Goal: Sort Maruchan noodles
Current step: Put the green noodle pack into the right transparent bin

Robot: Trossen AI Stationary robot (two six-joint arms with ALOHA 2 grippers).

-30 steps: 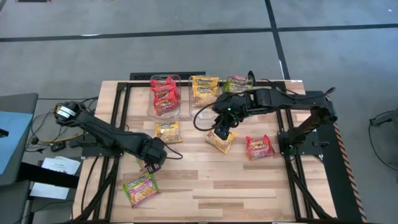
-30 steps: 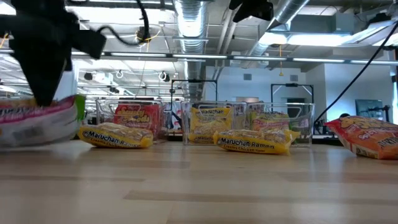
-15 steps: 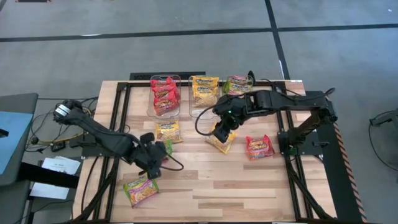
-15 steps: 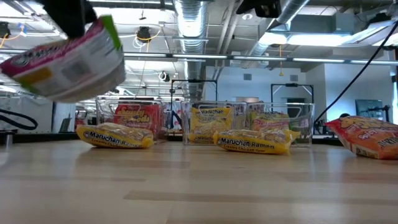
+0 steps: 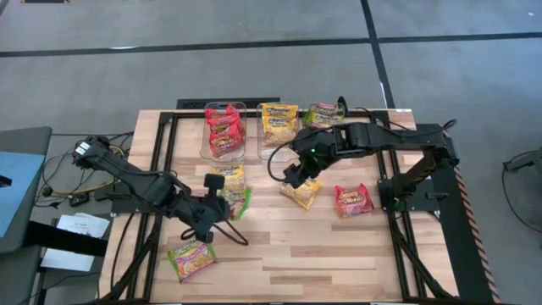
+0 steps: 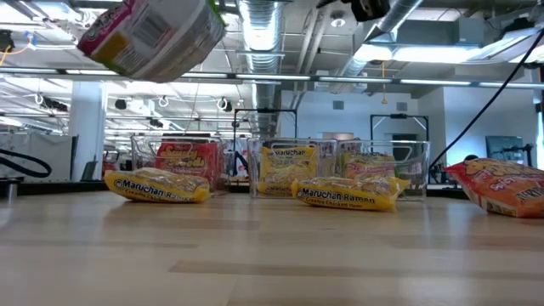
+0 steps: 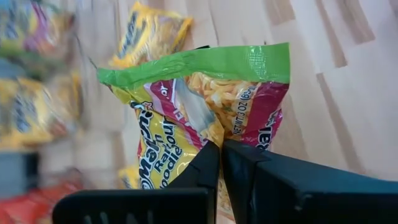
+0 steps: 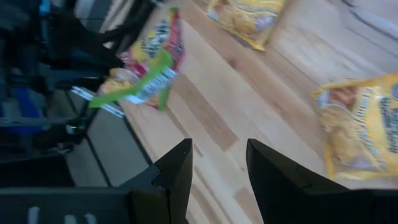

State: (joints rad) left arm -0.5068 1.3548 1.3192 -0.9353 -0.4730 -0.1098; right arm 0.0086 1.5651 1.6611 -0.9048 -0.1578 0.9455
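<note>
The left gripper (image 7: 221, 163) pinches a green-and-pink packet (image 7: 205, 121) by the middle of its face, in the air above the table (image 5: 339, 254). Its matching bin (image 5: 326, 114) lies well beyond it, across the yellow packet (image 5: 227, 178) and nearer the right arm. The right gripper (image 8: 217, 165), fingers spread and empty, hovers over another yellow packet (image 5: 301, 191) near the bins.

Grey concrete floor (image 5: 254, 59) spreading around wooden table (image 5: 339, 254), dark lines crossing it. Blue-topped stand (image 5: 17, 182) sitting at left edge. Beyond table (low view): silver ducts (image 6: 263, 30) running along open ceiling, strip lights (image 6: 170, 15) glowing, white column (image 6: 85, 127) standing, black frames (image 6: 399, 127) showing farther back.
</note>
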